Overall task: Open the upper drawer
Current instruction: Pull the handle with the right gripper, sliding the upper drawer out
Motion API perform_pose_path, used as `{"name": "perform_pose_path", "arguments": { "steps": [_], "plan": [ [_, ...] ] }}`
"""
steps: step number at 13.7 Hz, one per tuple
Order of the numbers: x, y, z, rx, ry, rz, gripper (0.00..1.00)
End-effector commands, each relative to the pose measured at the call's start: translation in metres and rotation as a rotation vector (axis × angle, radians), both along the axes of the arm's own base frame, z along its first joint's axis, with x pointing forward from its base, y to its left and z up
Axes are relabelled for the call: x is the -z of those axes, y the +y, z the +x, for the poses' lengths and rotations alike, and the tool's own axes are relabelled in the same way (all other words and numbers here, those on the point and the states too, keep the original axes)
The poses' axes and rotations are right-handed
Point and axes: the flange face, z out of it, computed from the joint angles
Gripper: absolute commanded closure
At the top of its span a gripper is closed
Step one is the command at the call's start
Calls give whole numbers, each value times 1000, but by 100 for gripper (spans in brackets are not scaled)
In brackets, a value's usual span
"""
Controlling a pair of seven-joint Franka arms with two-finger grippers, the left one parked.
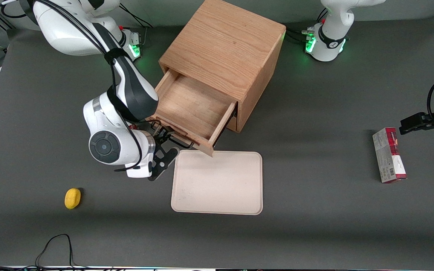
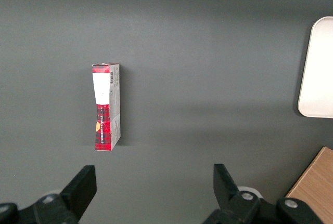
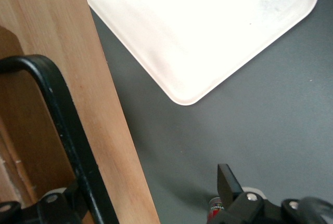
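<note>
Overhead lighting, even and fairly bright. Desk (image 1: 315, 210) dark grey matte with broad soft bands of shadow across it. Cabinet (image 1: 224, 49) throws a soft shadow toward the parked arm's end. Green LED glow at both arm bases. Tray (image 3: 208, 26) overexposed in the right wrist view, surface detail washed out. Upper drawer (image 1: 192, 109) interior evenly lit; its black handle (image 3: 62, 130) close to the lens and slightly soft. End effector (image 1: 163, 149) casts a small dark shadow. Front view sharp.

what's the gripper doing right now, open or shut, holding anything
gripper: open, fingers straddling the black handle of the pulled-out upper drawer, gripping nothing.
</note>
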Motion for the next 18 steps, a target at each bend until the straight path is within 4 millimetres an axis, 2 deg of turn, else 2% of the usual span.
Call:
{"name": "perform_pose_path", "arguments": {
  "steps": [1, 7, 11, 16, 17, 18],
  "plan": [
    [1, -5, 15, 0, -40, 16, 0],
    [2, -24, 36, 39, -68, 32, 0],
    [-9, -37, 47, 63, -105, 43, 0],
    [-9, -47, 54, 79, -125, 47, 0],
    [-10, -58, 58, 98, -127, 48, 0],
    [-10, -60, 59, 101, -127, 49, 0]
  ]
}}
